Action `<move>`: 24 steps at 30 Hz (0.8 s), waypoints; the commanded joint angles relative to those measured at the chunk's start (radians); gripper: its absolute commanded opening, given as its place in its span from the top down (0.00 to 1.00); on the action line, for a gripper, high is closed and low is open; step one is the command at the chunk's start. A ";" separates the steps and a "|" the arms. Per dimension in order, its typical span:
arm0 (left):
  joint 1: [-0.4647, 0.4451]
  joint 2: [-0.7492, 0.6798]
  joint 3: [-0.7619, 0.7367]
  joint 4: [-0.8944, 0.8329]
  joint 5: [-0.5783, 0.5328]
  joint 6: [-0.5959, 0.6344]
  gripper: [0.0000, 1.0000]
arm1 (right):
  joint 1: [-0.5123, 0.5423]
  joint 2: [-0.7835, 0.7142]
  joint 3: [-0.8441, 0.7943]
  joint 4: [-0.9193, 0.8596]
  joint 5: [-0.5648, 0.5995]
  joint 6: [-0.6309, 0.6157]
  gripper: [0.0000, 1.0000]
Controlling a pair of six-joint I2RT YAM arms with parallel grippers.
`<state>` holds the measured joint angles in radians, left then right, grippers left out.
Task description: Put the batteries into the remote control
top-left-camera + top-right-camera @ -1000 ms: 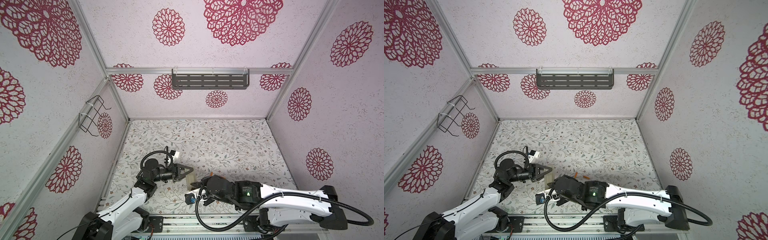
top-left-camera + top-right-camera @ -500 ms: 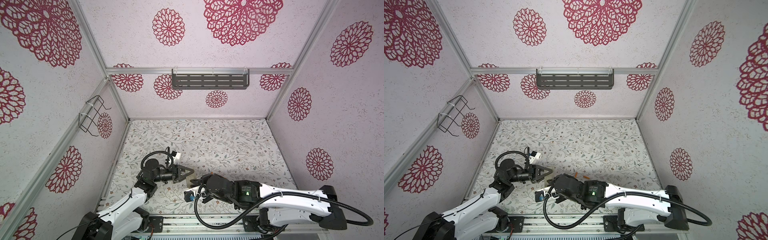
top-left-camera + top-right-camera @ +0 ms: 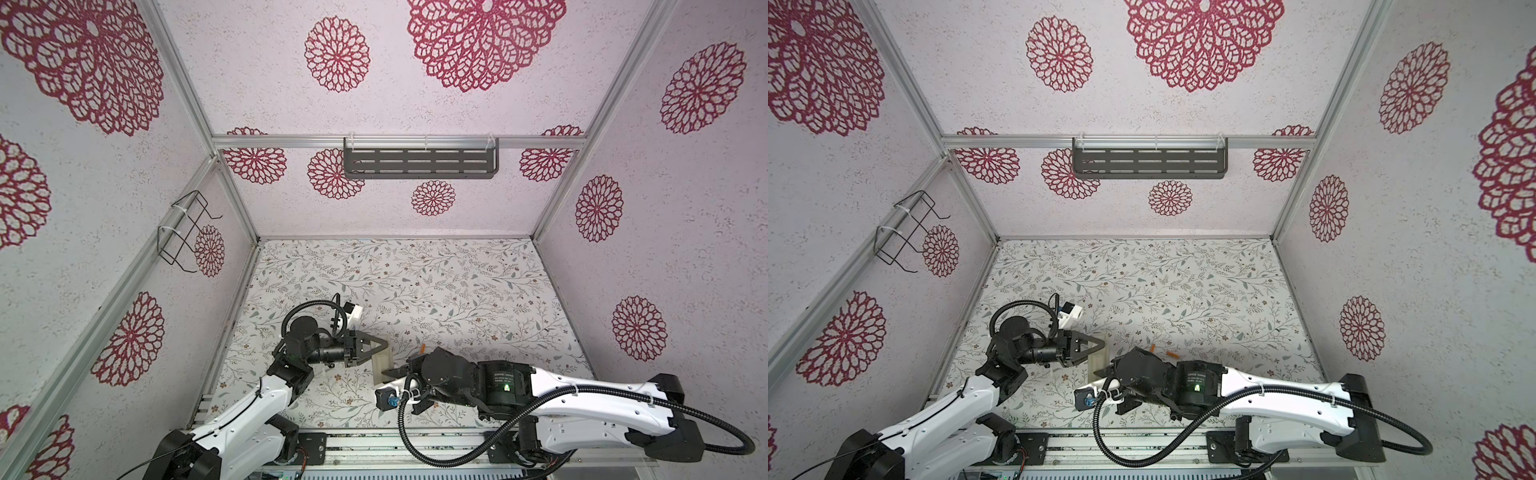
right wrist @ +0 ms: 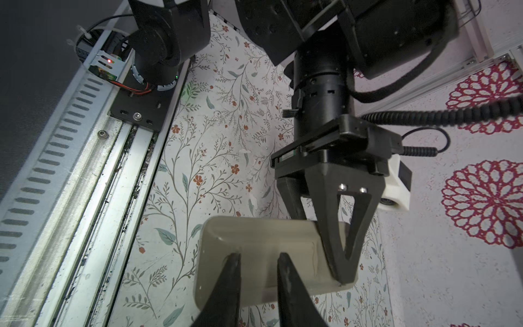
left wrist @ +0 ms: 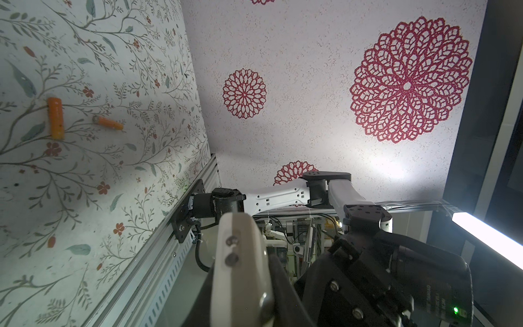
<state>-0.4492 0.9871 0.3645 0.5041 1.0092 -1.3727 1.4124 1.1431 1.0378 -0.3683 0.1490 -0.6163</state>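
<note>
The remote control point(image 3: 381, 360) point(image 3: 1098, 358) hangs well above the front of the table, its plain beige back point(image 4: 268, 235) facing the right wrist camera. My left gripper point(image 3: 384, 345) point(image 4: 339, 271) is shut on its far end; in the left wrist view the remote point(image 5: 240, 254) shows edge-on between the jaws. My right gripper point(image 3: 390, 371) point(image 4: 259, 254) sits at the remote's other end, jaws a small gap apart, tips against the beige back, nothing between them. Two orange batteries point(image 5: 55, 118) point(image 5: 108, 123) lie on the floral table behind the right wrist, also seen in a top view point(image 3: 1153, 348) point(image 3: 1171, 354).
A grey slotted shelf point(image 3: 419, 163) hangs on the back wall and a black wire basket point(image 3: 187, 232) on the left wall. A metal rail point(image 3: 374, 440) runs along the table's front edge. My right arm point(image 3: 561, 390) stretches across the front right.
The left gripper with the remote has barely moved. The right gripper has drawn back slightly to the right. The batteries have not moved.
</note>
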 commanded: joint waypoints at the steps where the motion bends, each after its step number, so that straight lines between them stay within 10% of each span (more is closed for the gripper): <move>1: -0.007 -0.018 0.026 0.008 0.013 0.021 1.00 | -0.003 0.003 0.025 -0.002 -0.022 0.024 0.74; 24: -0.008 -0.016 0.027 -0.002 0.019 0.029 1.00 | -0.004 0.059 0.040 -0.060 0.059 0.004 0.74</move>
<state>-0.4515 0.9817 0.3645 0.4797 1.0012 -1.3399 1.4128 1.1870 1.0519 -0.3950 0.1539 -0.6098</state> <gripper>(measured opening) 0.244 0.263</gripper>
